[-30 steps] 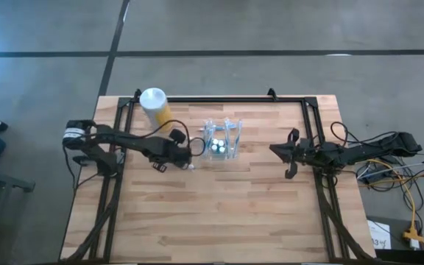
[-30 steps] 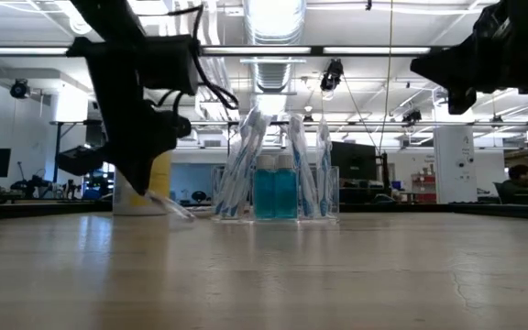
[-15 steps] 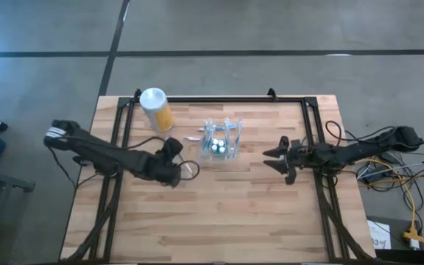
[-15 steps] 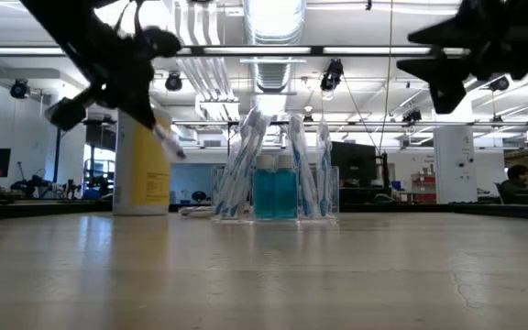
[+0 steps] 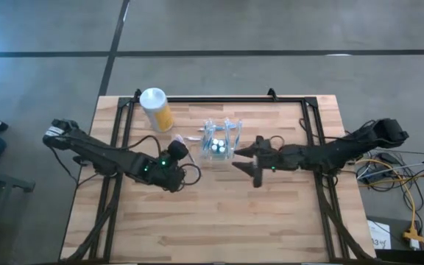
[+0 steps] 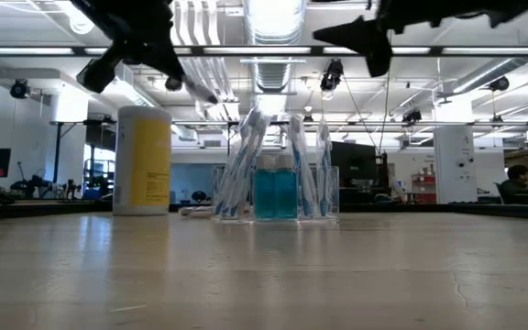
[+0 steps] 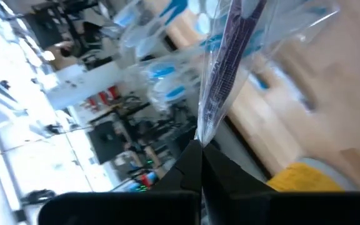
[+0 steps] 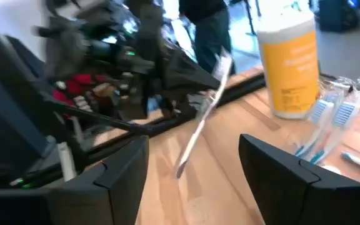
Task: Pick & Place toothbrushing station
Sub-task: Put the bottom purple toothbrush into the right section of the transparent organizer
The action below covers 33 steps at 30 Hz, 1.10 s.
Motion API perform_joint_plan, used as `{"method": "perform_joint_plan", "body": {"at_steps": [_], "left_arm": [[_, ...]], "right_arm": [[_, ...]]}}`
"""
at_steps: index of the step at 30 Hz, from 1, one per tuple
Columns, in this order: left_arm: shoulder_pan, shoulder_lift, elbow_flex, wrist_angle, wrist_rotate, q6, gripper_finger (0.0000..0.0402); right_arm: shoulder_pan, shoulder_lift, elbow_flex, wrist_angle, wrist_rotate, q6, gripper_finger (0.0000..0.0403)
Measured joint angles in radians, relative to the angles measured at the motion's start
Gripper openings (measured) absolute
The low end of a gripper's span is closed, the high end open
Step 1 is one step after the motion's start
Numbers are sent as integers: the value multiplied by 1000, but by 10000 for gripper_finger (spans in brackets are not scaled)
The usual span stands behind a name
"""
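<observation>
- While both arms reach toward the table's middle, the toothbrushing station (image 5: 221,141), a small clear plastic holder, stands on the wooden table (image 5: 219,213) toward its far edge, between the two grippers and touched by neither.
- Seen from table height, the toothbrushing station (image 6: 275,183) holds upright wrapped toothbrushes and small bottles of blue liquid in its centre.
- On the station's left, the left gripper (image 5: 177,149) has its fingers pressed together on a toothbrush in a clear wrapper (image 7: 230,56), lifted off the table; the pinch shows plainly in the left wrist view.
- That wrapped toothbrush (image 8: 200,115) also shows in the right wrist view, slanting down from the left gripper's tip.
- On the station's right, the right gripper (image 5: 250,158) hangs above the table with its fingers (image 8: 280,169) spread wide and nothing between them.
- A yellow canister with a white lid (image 5: 155,108) stands near the table's far left corner, well clear of both grippers.
- Another wrapped toothbrush (image 5: 192,137) lies flat on the table just left of the station.
</observation>
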Motion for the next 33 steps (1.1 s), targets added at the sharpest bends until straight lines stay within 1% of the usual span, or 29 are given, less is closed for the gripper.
{"method": "perform_joint_plan", "body": {"at_steps": [4,7,11,14,16,20,25,29,33], "left_arm": [[-32,1,0,28,-34,74,0],[-68,1,-1,52,-67,119,0],[-117,1,-2,114,-159,200,0],[-142,2,-2,188,-187,284,0],[-150,2,-2,233,-190,325,0],[-155,2,-2,282,-188,356,0],[-155,2,-2,311,-175,360,0],[-154,2,-2,312,-174,367,0],[-154,2,-2,315,-173,389,0]], "right_arm": [[-23,86,130,-173,5,57,256],[-36,143,205,-233,4,76,266],[-43,214,287,-282,2,66,277],[-47,268,339,-279,-2,64,286],[-56,304,384,-274,-18,64,293],[-76,366,478,-303,-91,72,301],[-105,435,600,-426,-105,70,302],[-120,483,683,-489,-178,72,302],[-125,515,742,-557,-188,68,301]]}}
